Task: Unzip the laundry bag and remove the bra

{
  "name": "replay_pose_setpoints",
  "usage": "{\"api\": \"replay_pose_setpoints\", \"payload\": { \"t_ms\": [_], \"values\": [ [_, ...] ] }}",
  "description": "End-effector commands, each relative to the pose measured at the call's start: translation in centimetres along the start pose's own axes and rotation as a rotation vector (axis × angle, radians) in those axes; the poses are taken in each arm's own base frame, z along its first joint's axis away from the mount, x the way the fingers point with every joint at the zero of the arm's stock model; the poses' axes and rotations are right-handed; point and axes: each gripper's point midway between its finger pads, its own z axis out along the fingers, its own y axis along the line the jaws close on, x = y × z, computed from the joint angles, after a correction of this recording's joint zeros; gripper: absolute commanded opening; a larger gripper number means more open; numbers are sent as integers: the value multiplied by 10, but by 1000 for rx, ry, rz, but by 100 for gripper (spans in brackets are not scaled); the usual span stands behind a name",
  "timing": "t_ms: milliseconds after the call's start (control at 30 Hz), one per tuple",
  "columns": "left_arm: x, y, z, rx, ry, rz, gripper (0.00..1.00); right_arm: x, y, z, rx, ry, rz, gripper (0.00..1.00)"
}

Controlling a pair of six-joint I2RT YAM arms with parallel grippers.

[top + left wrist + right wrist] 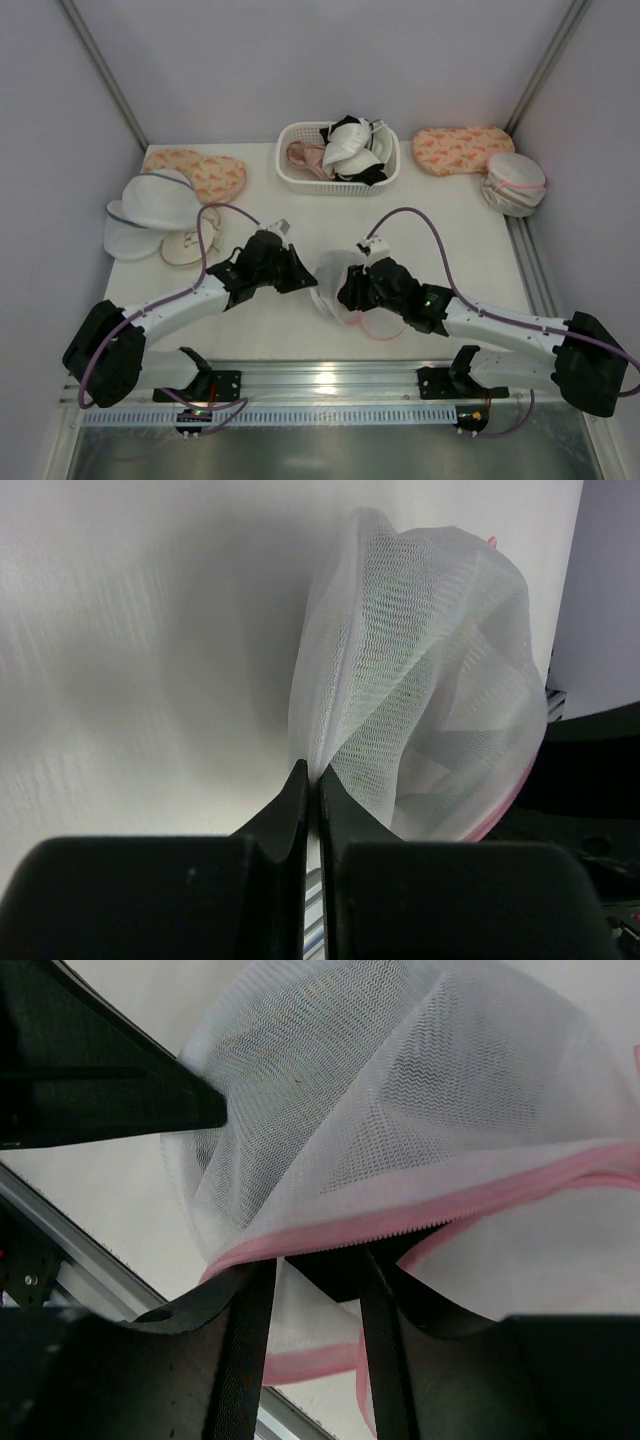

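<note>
2 sets of jaws meet at the laundry bag (331, 277), which stands upright on its edge near the front of the desk (300, 212), btwn both arms. On the mesh side the left jaws are pressed together on a thin fold; the right jaws sit part spread in the bag's open mouth, under the pink zipper rim (420, 1222), can't tell if they bite. Rim looks split on 1 side, so prob partly unzipped. Risks: thin pinch slips & bag drops twd the rail (330, 376); right jaws snag mesh & jam the zip.
</note>
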Motion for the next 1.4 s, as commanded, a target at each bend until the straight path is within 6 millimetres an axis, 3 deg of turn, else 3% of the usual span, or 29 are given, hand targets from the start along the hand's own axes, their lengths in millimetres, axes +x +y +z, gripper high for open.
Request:
{"api": "replay_pose_setpoints", "payload": {
  "t_ms": [0,67,267,333,433,600,733,967,1100,1367],
  "values": [
    [-10,-21,-5,94,-29,-7,0,-25,29,15,-99,-77,0,47],
    [-9,-23,-5,102,-25,-8,0,-27,22,25,-51,-81,-18,54],
    [-6,-26,-4,131,-18,-22,0,-24,2,46,67,-77,-58,58],
    [-6,-27,-5,138,-17,-25,0,-21,-2,50,85,-78,-61,48],
    [-5,-27,-5,141,-15,-29,0,-19,-8,54,108,-78,-65,26],
    [-4,-27,-6,147,-17,-34,0,-20,-18,53,154,-95,-75,12],
    [-4,-24,-6,134,-23,-37,0,-23,-22,39,167,-109,-81,6],
    [-2,-14,-5,115,-28,-44,0,-40,-39,-20,204,-206,-76,4],
    [-2,-11,-2,113,-22,-51,0,-44,-48,-40,229,-241,-68,4],
    [-4,-9,-2,104,-26,-54,0,-35,-58,-45,278,-200,-76,4]
  ]
}}
